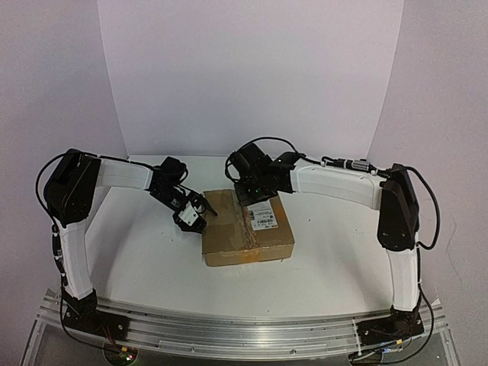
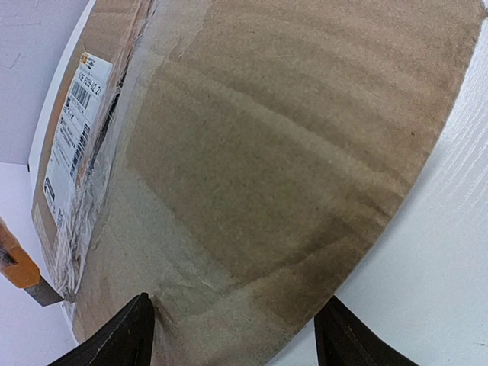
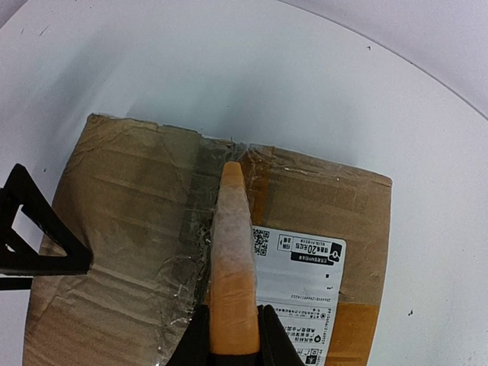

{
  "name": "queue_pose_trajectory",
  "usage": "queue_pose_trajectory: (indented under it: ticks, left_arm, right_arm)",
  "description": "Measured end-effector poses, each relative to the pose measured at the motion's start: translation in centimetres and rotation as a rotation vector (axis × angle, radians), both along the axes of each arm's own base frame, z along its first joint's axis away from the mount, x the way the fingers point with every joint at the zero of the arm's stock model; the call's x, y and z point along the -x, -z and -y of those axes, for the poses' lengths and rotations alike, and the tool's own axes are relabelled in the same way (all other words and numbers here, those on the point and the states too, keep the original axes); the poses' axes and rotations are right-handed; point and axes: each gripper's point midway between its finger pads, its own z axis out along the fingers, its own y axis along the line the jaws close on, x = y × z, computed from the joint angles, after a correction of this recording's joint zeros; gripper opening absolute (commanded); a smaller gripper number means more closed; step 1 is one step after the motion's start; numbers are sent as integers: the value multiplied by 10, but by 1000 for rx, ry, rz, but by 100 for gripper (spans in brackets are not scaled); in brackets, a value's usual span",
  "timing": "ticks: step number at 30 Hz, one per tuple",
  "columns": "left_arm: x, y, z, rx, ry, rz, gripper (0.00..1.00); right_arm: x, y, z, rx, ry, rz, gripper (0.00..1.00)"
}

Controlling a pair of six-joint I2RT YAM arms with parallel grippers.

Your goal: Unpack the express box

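Note:
The express box point(image 1: 229, 238), a flat brown carton with a white label point(image 1: 263, 215), lies mid-table. My right gripper point(image 1: 252, 192) hovers over its far edge, shut on an orange utility knife point(image 3: 231, 259). The knife's tip rests at the taped seam on the box top point(image 3: 130, 229) beside the label point(image 3: 305, 274). My left gripper point(image 1: 194, 215) is at the box's left side, open. In the left wrist view its fingers point(image 2: 130, 339) stand wide apart right against the cardboard wall point(image 2: 290, 152). The knife's blade end point(image 2: 19, 268) shows at the left there.
White table point(image 1: 152, 267) with white walls behind and to both sides. The left gripper's black finger point(image 3: 38, 244) shows at the box's left edge in the right wrist view. An orange tape patch point(image 1: 245, 255) marks the box's near edge.

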Motion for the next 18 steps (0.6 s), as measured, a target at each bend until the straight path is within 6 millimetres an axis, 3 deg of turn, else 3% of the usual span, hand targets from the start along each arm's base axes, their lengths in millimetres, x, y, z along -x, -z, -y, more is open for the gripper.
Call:
queue_pose_trajectory:
  ticks: [9, 18]
  left_arm:
    - [2, 1, 1, -4, 5, -5, 68]
    - [7, 2, 0, -16, 11, -24, 65]
  right_arm:
    - [4, 1, 5, 13, 35, -8, 0]
    - [18, -12, 9, 67, 61, -29, 0]
